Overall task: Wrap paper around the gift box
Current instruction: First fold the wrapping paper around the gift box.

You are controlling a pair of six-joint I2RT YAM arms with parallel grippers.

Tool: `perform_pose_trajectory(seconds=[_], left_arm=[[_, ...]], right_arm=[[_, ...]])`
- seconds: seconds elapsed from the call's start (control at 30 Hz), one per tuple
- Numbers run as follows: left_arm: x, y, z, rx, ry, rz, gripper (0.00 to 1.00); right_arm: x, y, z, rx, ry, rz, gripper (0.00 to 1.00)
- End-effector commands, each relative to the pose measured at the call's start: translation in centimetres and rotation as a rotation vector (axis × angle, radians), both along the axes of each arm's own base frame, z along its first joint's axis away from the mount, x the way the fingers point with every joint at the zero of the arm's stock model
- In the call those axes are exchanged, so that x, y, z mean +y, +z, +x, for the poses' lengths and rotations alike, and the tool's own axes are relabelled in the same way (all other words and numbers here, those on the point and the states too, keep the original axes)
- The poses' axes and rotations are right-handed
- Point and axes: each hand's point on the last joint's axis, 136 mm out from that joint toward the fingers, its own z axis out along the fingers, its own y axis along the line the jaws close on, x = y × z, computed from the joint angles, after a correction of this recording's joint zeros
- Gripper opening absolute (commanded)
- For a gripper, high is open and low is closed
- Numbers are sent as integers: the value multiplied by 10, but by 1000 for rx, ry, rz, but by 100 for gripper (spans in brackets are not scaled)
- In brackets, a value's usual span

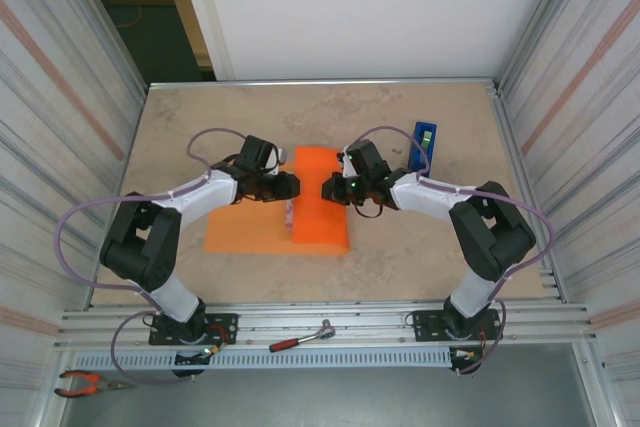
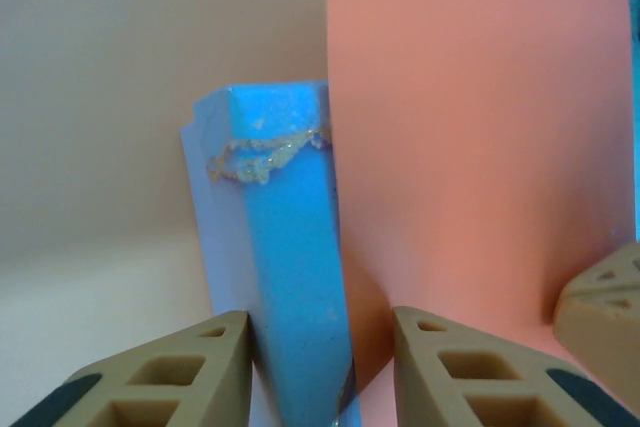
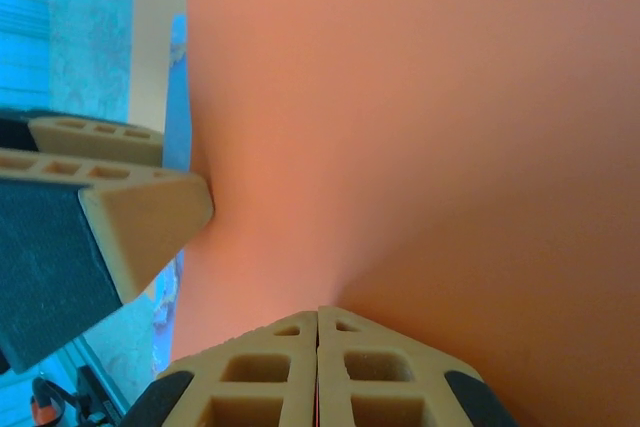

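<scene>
The step in hand looks like folding the paper (image 1: 322, 209) over the gift box (image 2: 285, 277) at mid-bench (image 1: 200, 117); the right fingers (image 3: 260, 372) are pinched tight on the sheet, which covers the box top. The left fingers (image 2: 170, 377) straddle the box's exposed edge, just beside the fold; whether they clamp it I cannot tell; the next move probably calls for steadying the box and pulling the sheet taut.

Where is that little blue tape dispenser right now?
Seen from overhead, the blue tape dispenser lies on the table toward its far right, just beyond the right arm and right of the orange paper.
</scene>
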Motion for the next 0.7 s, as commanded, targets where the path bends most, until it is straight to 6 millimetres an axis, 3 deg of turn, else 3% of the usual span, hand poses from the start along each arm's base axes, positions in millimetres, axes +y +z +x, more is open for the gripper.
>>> perform_pose_trajectory(seconds=[0.0, 0.27, 0.67], left_arm=[[-2, -19, -21, 76, -33, 25, 34], [-1, -25, -24, 84, -14, 35, 30], [4, -28, -27, 82, 47, 55, 30]], right_arm=[[-13, 24, 6, -31, -19, 4, 8], [-34, 24, 13, -32, -58, -18, 9], [-19, 21, 24, -36, -1, -52, 5]])
